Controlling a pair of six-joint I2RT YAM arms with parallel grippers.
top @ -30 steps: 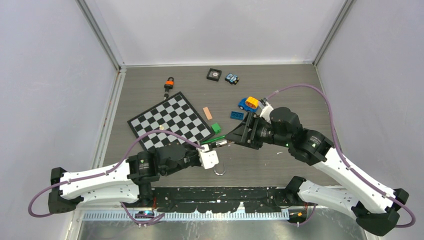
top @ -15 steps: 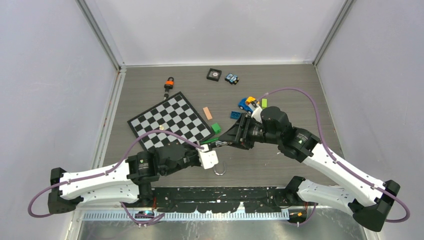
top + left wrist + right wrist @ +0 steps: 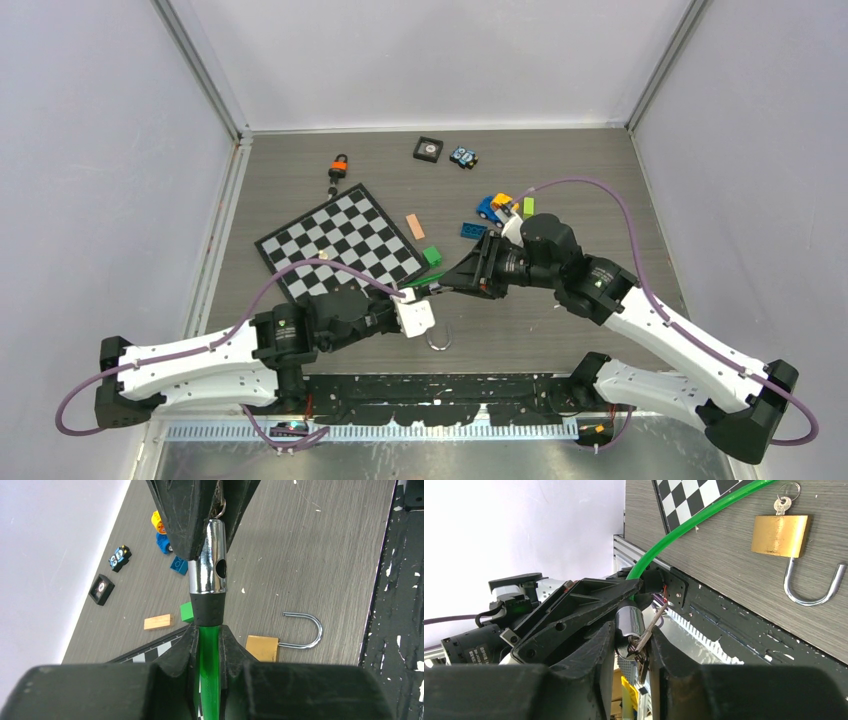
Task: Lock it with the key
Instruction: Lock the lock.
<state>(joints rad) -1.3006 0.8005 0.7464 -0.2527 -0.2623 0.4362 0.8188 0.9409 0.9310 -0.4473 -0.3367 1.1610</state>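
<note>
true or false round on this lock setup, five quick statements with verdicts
1. The left gripper is clamped on the green cable. True.
2. The brass padlock has its shackle closed. False: the shackle stands open.
3. The right gripper has its fingers on either side of the chrome lock head. True.
4. The orange padlock lies on the chessboard. False: it lies on the table, just off the board's far corner.
5. A green block sits on the table beside the chessboard. True.
</note>
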